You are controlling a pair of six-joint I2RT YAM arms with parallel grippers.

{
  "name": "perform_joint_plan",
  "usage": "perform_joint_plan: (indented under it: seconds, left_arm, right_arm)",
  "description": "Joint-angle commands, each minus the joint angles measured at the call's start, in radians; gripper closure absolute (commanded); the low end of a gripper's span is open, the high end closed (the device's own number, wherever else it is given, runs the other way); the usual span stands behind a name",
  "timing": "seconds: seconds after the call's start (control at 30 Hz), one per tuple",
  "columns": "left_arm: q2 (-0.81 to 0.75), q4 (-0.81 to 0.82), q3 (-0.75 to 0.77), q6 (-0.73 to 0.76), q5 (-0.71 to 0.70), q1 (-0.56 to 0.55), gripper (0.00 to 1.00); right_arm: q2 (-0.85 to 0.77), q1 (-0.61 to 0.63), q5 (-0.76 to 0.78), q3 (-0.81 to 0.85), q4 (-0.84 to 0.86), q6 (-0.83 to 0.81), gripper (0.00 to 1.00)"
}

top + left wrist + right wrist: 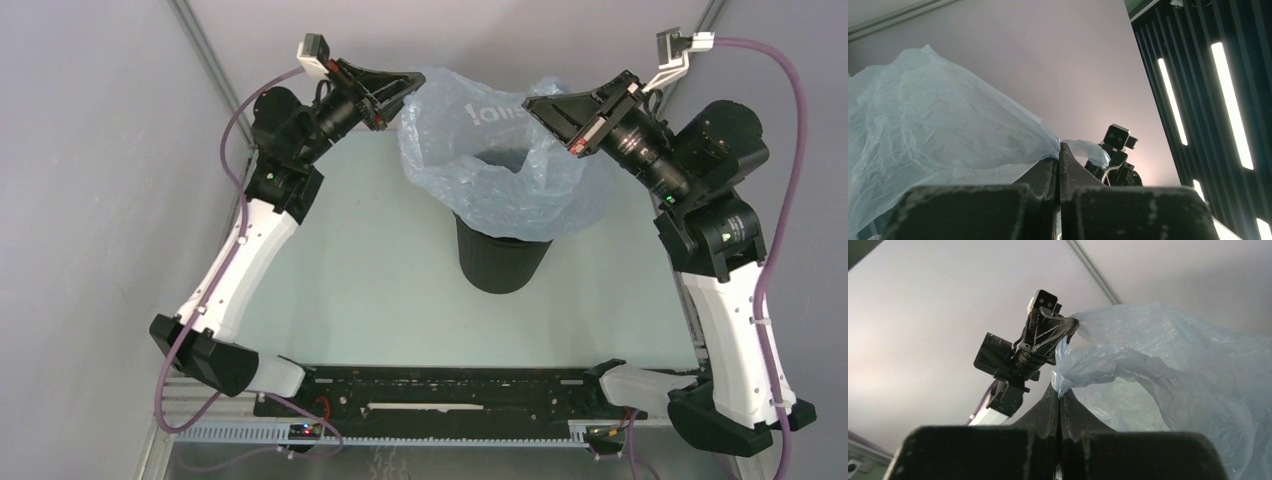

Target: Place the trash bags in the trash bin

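Holding bag [447,140] mouth spread between left gripper [410,85] and right gripper [530,104], both clamped on plastic; bin [500,262] directly beneath, midway between arms

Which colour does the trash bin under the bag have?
The trash bin is black, seen best in the top external view, below the pale blue bag.
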Motion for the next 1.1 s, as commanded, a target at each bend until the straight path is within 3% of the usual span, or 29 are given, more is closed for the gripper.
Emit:
perform_joint_plan:
  seconds: [0.0, 0.07, 0.23, 0.33, 0.4, 0.5, 0.57, 0.73, 0.9, 1.07]
  left_arm:
    - [-0.063, 0.027, -0.013, 0.026, -0.019, 0.028, 1.00]
    - [-0.074, 0.011, -0.014, 0.035, -0.019, 0.042, 1.00]
    - [-0.097, 0.044, -0.099, 0.017, -0.022, 0.040, 1.00]
    - [-0.103, 0.079, -0.136, -0.006, -0.026, 0.040, 1.00]
    - [-0.099, 0.077, -0.137, -0.006, -0.026, 0.040, 1.00]
    - [-0.095, 0.080, -0.136, -0.007, -0.039, 0.040, 1.00]
    - [-0.093, 0.075, -0.134, -0.010, -0.049, 0.040, 1.00]
    - [-0.097, 0.026, -0.137, -0.012, -0.086, 0.040, 1.00]
    - [-0.090, -0.018, -0.128, -0.010, -0.088, 0.044, 1.00]
    - [-0.080, -0.034, -0.122, -0.017, -0.070, 0.047, 1.00]
  right_arm:
    - [-0.028, -0.008, -0.091, -0.101, 0.220, 0.200, 1.00]
    - [-0.013, 0.001, -0.128, -0.157, 0.334, 0.307, 1.00]
    - [0.034, 0.055, -0.147, -0.228, 0.426, 0.419, 1.00]
    - [0.029, 0.045, -0.147, -0.244, 0.385, 0.413, 0.99]
    - [0.025, 0.024, -0.158, -0.223, 0.301, 0.361, 0.79]
    - [-0.011, -0.025, -0.151, -0.173, 0.040, 0.199, 0.38]
    - [-0.056, -0.073, -0.162, -0.175, -0.079, 0.099, 0.26]
    - [-0.192, -0.109, -0.060, -0.174, -0.323, -0.128, 0.09]
    - [-0.260, -0.114, 0.078, -0.106, -0.471, -0.208, 0.07]
    - [-0.255, -0.115, 0.368, 0.048, -0.636, -0.249, 0.01]
